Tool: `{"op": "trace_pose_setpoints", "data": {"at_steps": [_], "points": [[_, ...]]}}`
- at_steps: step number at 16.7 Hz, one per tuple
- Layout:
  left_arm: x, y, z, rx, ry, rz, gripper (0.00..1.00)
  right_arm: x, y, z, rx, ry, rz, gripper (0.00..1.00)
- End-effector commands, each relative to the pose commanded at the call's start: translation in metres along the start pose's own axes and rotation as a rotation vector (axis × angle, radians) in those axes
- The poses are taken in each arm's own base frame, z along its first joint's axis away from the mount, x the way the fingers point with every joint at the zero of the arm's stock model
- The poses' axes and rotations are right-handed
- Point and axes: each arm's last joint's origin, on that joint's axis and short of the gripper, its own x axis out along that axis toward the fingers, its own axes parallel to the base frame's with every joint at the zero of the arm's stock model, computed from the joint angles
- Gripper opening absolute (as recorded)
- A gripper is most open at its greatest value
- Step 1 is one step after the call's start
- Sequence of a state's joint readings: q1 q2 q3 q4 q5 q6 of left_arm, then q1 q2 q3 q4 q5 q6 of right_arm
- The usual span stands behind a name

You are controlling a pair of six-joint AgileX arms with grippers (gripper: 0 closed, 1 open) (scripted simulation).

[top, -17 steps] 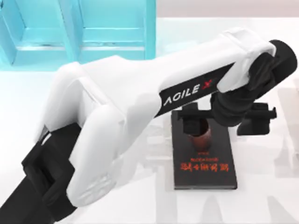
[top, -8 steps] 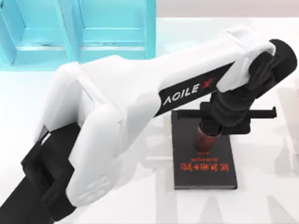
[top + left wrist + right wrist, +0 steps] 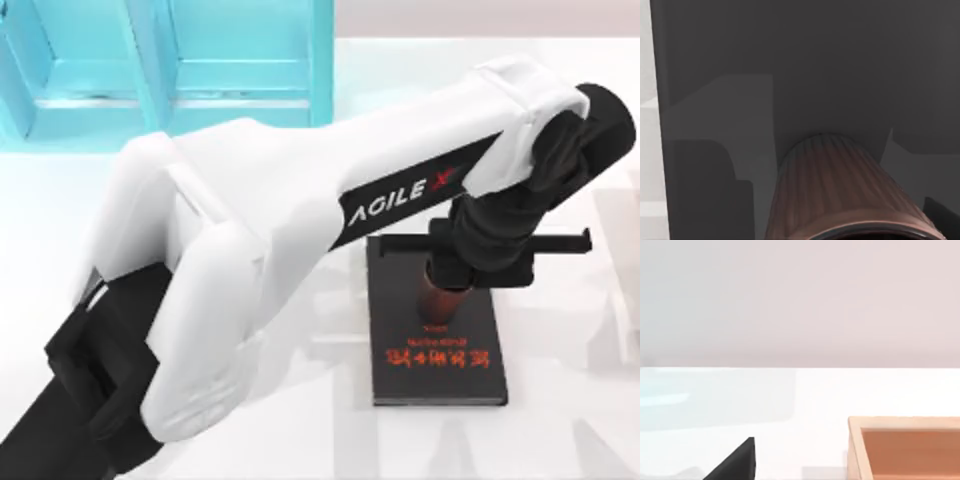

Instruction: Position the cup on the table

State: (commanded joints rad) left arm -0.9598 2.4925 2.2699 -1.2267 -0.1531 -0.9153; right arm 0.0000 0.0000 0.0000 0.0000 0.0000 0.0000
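I use the black book (image 3: pixel 437 335) as the reference landmark. It lies flat on the white table (image 3: pixel 570 400), red lettering toward its near end.

1. Left arm: my left arm reaches across from the top view's left side and ends directly over the far half of the book. The left gripper (image 3: pixel 450 272) points down at the book cover.
2. Cup: the reddish-brown cup (image 3: pixel 438 300) hangs under the gripper, above the far half of the book, just beyond the red lettering. In the top view its upper end is covered by the gripper body and its ribbed side wall shows below it. In the left wrist view the cup (image 3: pixel 840 195) sits close under the camera, its dark rim nearest the lens and its base pointing toward the book cover (image 3: pixel 805 65).
3. Claw state: the claw is closed around the cup's upper part and carries it. I cannot tell whether the cup's base touches the book.
4. A turquoise shelf unit (image 3: pixel 170 60) stands beyond the book, toward the table's far left.
5. Right wrist view: white table and the corner of a wooden box (image 3: pixel 905 447).
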Motion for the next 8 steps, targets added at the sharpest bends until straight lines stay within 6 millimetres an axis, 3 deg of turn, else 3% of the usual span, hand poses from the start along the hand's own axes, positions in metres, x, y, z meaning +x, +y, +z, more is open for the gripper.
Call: {"op": "trace_pose_setpoints", "data": {"at_steps": [4, 8], "points": [[-0.004, -0.003, -0.002, 0.014, 0.006, 0.008, 0.0, 0.0, 0.0, 0.0, 0.0, 0.0, 0.0, 1.0], [-0.029, -0.005, 0.004, 0.014, 0.005, 0.006, 0.0, 0.0, 0.0, 0.0, 0.0, 0.0, 0.0, 1.0]]}}
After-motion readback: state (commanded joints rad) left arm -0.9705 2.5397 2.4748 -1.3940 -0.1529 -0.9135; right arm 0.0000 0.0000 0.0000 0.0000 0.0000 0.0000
